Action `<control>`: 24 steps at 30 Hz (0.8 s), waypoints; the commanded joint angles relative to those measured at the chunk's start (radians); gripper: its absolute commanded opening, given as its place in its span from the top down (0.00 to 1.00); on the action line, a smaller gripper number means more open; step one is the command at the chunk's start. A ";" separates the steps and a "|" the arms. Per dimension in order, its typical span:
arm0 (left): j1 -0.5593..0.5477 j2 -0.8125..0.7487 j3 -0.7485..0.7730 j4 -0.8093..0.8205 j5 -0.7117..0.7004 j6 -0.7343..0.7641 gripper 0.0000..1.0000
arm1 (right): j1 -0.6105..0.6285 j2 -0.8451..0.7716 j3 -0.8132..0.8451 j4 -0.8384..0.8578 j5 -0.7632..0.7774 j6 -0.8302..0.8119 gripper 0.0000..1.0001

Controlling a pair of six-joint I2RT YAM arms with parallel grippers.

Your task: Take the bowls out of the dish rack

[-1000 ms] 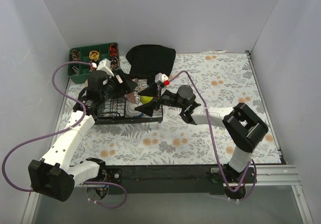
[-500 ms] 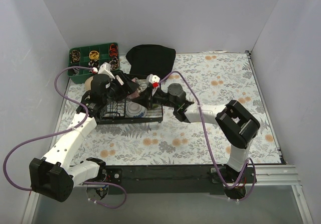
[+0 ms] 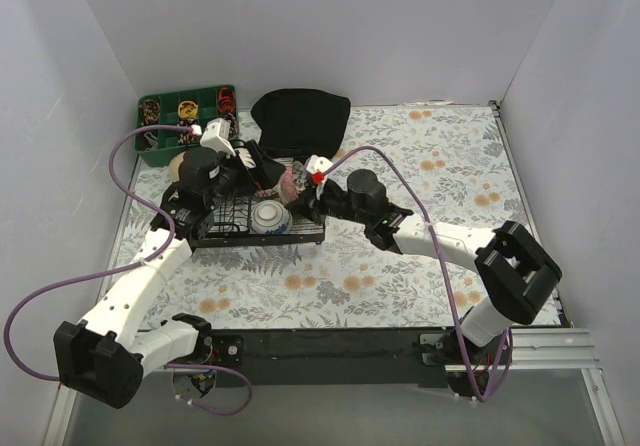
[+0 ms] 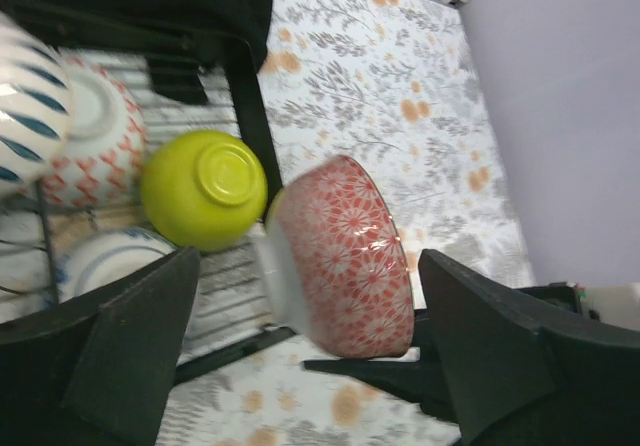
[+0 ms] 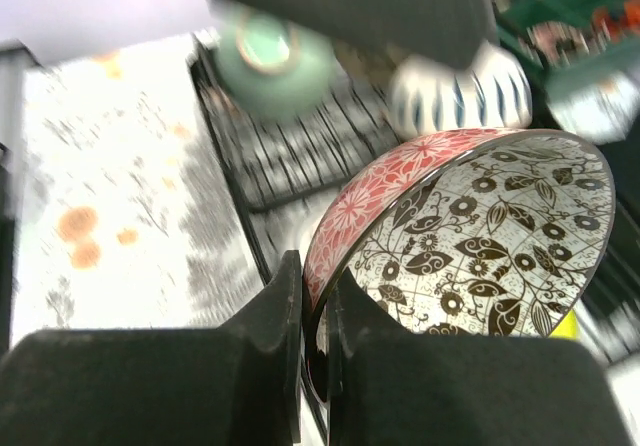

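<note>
Left wrist shows five bowls [image 4: 205,191], one pink bowl [image 4: 345,256] held.

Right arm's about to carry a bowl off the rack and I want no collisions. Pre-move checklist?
1. Right gripper pinch on red floral bowl rim: ok, one finger inside, one outside.
2. Bowl clear of dish rack wires: cannot tell, height unclear.
3. Bowl apart from lime-green bowl: cannot tell, their edges overlap in the left wrist view.
4. Left gripper out of the path: not ok, it is open with fingers flanking the bowl.
</note>
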State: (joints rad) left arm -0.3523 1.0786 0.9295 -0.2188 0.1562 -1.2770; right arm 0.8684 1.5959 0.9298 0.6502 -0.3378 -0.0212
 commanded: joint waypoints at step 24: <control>0.006 -0.123 -0.110 0.058 -0.512 0.561 0.02 | -0.417 0.272 0.401 -0.978 0.684 -0.279 0.99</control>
State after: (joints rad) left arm -0.3489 0.9932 0.8368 -0.1783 -0.3225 -0.7475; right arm 0.4690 1.7939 1.2251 -0.2447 0.2626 -0.2508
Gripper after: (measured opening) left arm 0.982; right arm 0.099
